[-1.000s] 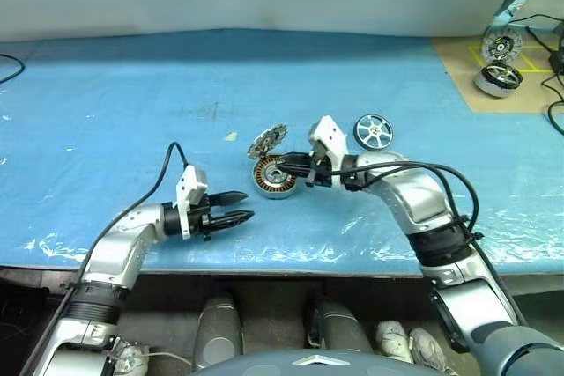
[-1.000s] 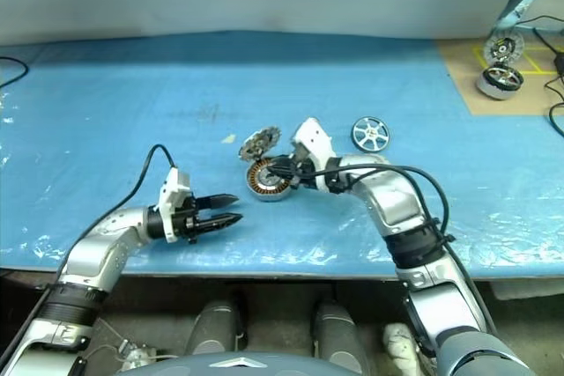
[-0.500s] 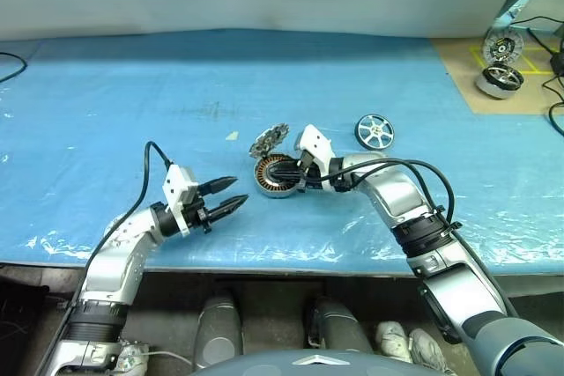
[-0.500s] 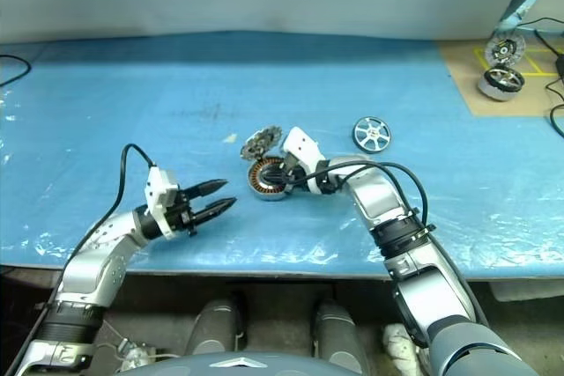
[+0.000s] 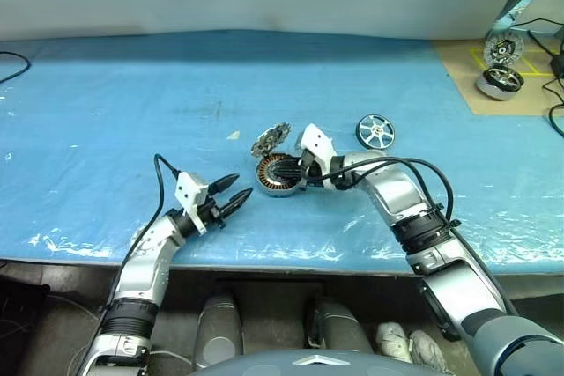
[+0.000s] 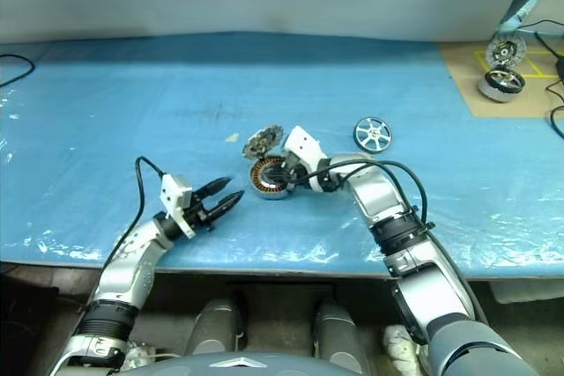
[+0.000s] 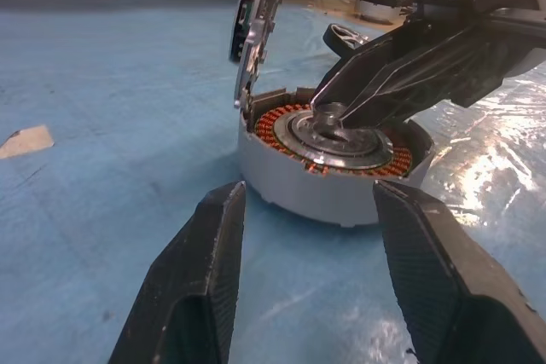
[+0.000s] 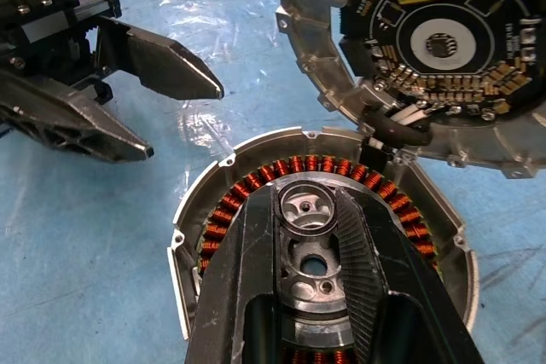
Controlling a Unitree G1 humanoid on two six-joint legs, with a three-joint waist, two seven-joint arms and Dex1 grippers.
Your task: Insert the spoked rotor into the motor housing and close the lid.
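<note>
The motor housing lies mid-table, its copper windings ringing a hub pinched by the right gripper, which partly covers them. The lid stands raised at twelve o'clock. The spoked rotor lies outside, at two o'clock. The left gripper is spread, empty.

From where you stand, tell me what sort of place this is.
Probably a motor assembly workbench or robotics lab: a blue-covered table holds an opened motor housing with copper windings, a loose spoked rotor, and more motor parts at the far corner.
</note>
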